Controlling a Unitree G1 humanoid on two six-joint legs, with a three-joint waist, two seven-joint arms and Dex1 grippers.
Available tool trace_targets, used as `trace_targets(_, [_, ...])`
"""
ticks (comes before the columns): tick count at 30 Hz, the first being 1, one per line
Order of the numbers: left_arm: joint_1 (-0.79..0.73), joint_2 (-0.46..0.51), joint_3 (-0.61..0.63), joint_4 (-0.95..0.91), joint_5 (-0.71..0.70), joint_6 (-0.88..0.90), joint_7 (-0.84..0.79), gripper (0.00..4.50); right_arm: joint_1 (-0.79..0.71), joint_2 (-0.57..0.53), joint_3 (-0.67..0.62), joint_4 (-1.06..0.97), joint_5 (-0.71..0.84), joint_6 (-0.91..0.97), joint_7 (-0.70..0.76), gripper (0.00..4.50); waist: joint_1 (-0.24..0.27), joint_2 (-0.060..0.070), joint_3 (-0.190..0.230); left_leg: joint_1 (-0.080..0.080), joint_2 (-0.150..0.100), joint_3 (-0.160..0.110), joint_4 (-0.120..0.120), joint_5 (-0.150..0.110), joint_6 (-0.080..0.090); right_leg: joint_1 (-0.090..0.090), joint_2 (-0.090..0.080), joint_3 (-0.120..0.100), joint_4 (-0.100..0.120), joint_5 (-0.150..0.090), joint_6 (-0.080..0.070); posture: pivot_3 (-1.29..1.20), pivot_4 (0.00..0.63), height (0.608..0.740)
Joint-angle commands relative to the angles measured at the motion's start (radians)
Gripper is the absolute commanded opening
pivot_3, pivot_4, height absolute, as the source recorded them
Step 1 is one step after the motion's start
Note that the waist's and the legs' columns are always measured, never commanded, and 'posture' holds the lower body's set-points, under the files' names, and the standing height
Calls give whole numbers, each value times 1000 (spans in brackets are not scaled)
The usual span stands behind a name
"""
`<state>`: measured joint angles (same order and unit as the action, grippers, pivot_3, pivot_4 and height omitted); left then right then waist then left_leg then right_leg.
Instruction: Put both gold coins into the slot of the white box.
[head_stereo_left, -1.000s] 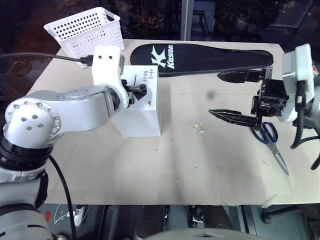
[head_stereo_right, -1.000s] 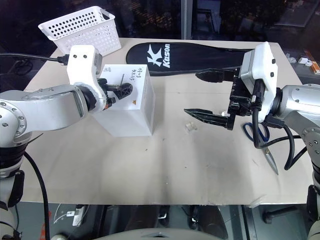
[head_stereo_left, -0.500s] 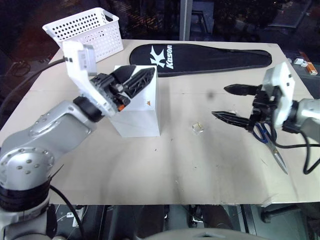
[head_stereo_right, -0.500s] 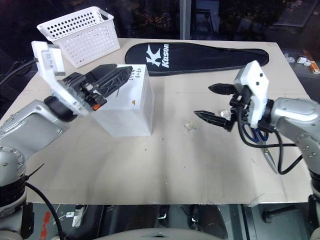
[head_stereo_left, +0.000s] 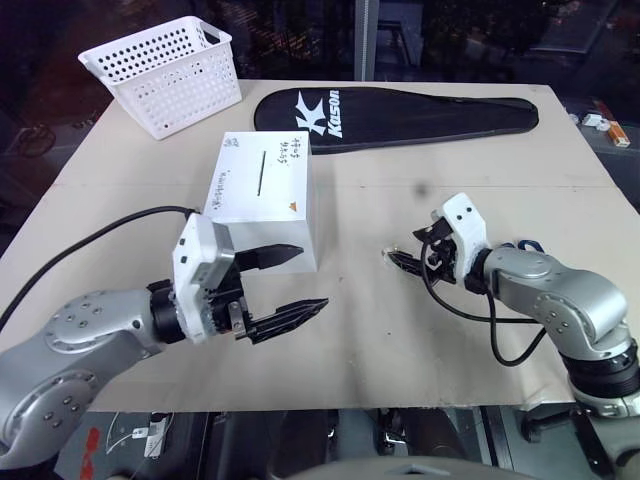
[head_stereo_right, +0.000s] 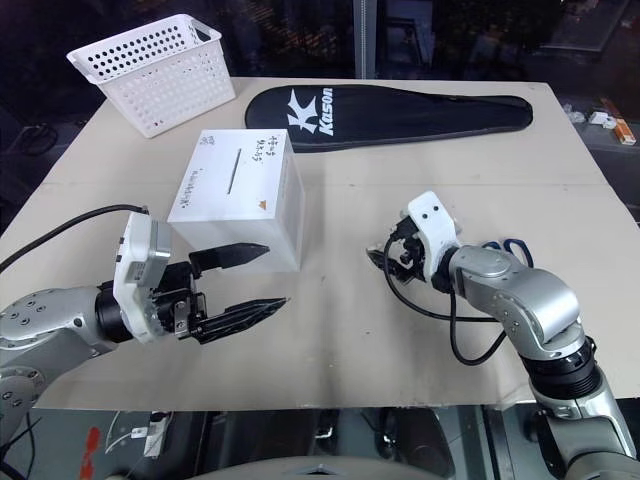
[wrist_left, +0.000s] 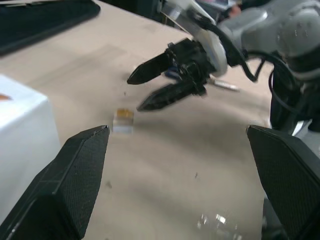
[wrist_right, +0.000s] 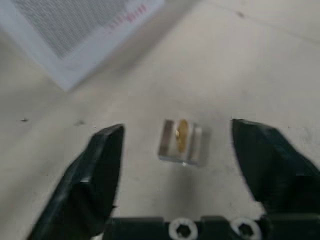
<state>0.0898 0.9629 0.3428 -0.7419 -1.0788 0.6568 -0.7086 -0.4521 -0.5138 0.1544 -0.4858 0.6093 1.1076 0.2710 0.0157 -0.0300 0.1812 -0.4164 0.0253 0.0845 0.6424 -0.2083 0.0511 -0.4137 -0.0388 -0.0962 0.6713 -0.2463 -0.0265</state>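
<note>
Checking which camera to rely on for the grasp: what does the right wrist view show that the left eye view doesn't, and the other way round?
Right wrist view alone: the gold disc visibly upright inside its clear case, lying between the right gripper's open fingers.

Left eye view alone: the slot on top of the white box, the open left gripper near its front, the basket, the black Kason bag.

Both: the coin on the table, and part of the box.

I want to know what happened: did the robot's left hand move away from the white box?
Yes. The left hand moved off the white box top, down toward the table's near edge.
</note>
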Motion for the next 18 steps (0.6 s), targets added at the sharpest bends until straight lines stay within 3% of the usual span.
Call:
trace_targets(1, [19,-6,21,-4,36,-28,-52,4500,-16,19,-3,-6,-31,8,-13,3767,-1,0,0,0,0,0,0,0,0,0,0,0,0,0,0,0,150,738])
trace_targets(3, [40,-10,24,-12,60,-36,-71,4500,-19,33,-6,1,-37,13,-11,3767,-1,0,0,0,0,0,-1,0,0,0,0,0,0,0,0,0,150,738])
trace_targets(6, [50,-27,31,-18,61,-31,-57,4500,-28,49,-6,11,-50,20,-7,2320,-1,0,0,0,0,0,-1,0,1,0,0,0,-1,0,0,0,150,738])
trace_targets(7, [52,-30,32,-22,60,-29,-53,4500,-29,51,-5,11,-55,22,-4,2048,-2,1,0,0,0,0,-1,-1,1,0,0,0,-1,0,0,0,150,738])
trace_targets(18, [-12,-39,11,-60,12,22,41,4500,-48,83,12,44,-99,28,22,2048,-2,1,0,0,0,0,-1,-2,3,0,0,0,-1,0,0,0,150,738])
